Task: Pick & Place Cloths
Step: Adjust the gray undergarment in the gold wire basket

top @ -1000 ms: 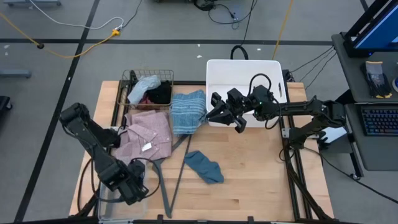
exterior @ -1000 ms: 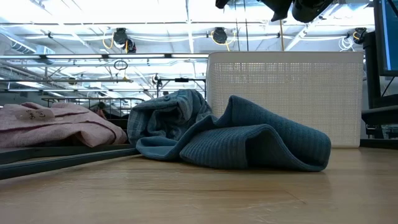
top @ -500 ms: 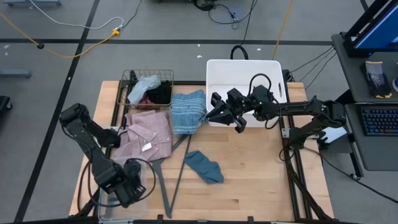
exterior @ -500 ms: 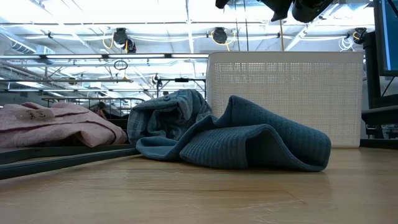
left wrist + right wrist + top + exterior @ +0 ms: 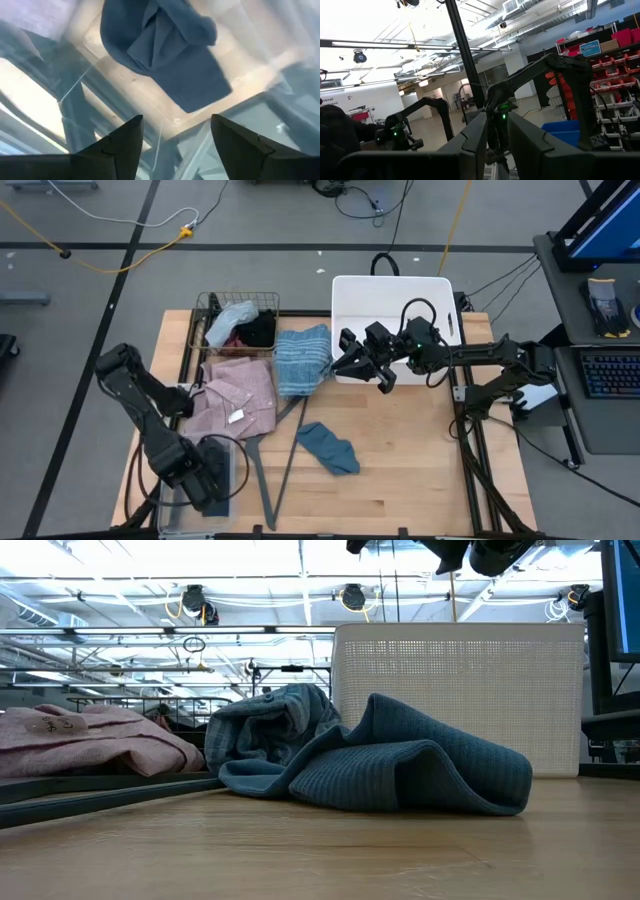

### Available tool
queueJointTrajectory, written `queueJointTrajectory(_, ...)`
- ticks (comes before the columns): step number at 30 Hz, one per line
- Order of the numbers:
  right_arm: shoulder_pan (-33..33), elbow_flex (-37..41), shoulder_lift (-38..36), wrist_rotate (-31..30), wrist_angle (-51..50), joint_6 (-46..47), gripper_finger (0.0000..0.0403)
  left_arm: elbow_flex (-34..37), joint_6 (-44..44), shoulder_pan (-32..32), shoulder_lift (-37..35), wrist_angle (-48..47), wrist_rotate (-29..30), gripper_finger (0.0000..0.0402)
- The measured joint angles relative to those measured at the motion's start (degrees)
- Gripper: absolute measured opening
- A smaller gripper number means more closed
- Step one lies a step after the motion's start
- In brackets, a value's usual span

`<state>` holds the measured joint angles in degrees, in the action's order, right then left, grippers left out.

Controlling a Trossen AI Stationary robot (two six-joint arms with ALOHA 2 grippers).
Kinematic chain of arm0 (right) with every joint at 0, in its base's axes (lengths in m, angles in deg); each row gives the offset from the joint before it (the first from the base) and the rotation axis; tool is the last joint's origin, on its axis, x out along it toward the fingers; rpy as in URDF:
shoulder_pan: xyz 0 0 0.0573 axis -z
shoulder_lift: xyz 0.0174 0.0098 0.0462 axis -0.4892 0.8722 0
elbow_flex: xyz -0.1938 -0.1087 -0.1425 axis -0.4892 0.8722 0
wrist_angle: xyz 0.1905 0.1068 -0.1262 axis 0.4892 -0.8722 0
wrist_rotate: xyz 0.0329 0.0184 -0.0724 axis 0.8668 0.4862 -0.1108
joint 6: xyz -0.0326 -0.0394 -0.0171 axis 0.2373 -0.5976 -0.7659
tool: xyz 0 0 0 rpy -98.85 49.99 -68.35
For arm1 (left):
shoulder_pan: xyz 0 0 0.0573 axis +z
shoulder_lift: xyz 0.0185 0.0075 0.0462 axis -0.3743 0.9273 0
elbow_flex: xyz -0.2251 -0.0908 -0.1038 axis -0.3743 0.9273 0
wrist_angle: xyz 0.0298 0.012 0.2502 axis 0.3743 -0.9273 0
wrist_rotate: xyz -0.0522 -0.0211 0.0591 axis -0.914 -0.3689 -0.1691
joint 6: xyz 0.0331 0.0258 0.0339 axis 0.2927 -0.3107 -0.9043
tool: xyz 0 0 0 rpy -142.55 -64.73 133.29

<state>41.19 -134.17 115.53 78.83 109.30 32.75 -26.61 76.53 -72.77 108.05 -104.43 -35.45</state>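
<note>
A navy cloth (image 5: 165,55) lies crumpled on the floor of a clear plastic bin (image 5: 168,502) at the table's near left corner. My left gripper (image 5: 208,478) (image 5: 175,122) hangs open above it with nothing between its fingers. My right gripper (image 5: 345,365) (image 5: 497,132) hovers over the near left corner of the white bin (image 5: 390,300), a narrow gap between its fingers, holding nothing. A teal cloth (image 5: 328,447) (image 5: 400,765) lies bunched mid-table. The pink checked shirt (image 5: 235,395) and the blue striped towel (image 5: 300,360) lie flat farther back.
A wire basket (image 5: 205,305) at the far left holds pale grey-blue, maroon and black pieces. A grey hanger (image 5: 270,470) lies on the wood between the shirt and the teal cloth. Bare wood stretches over the table's near right part.
My left gripper has opened over the clear bin and shifted slightly toward the table's left edge. The navy cloth now lies loose on the bin's floor below it.
</note>
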Motion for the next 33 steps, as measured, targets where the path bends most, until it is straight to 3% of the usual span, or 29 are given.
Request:
queueJointTrajectory(4, 0.0, 0.0, 0.0, 0.0, 0.0, 0.0, 0.0073, -3.7, 0.6, 0.1, -3.1, -2.0, 7.6, 0.0239)
queueJointTrajectory(11, 0.0, 0.0, 0.0, -0.1, 0.0, 0.0, 0.0073, -12.5, 2.3, 0.7, -6.9, -14.7, 24.9, 0.0239)
queueJointTrajectory(16, 0.0, 0.0, 0.0, -0.1, 0.0, -0.1, 0.0073, -13.9, -4.6, 4.6, -9.7, -16.3, 33.4, 0.0239)
queueJointTrajectory(25, 0.0, 0.0, 0.0, -0.1, 0.0, 0.0, 0.0073, -13.9, -26.2, 21.2, -13.3, -16.4, 51.0, 0.0239)
queueJointTrajectory(33, 0.0, 0.0, 0.0, -0.1, 0.0, 0.0, 0.0073, -13.9, -49.5, 41.8, -12.7, -16.3, 53.5, 0.0239)
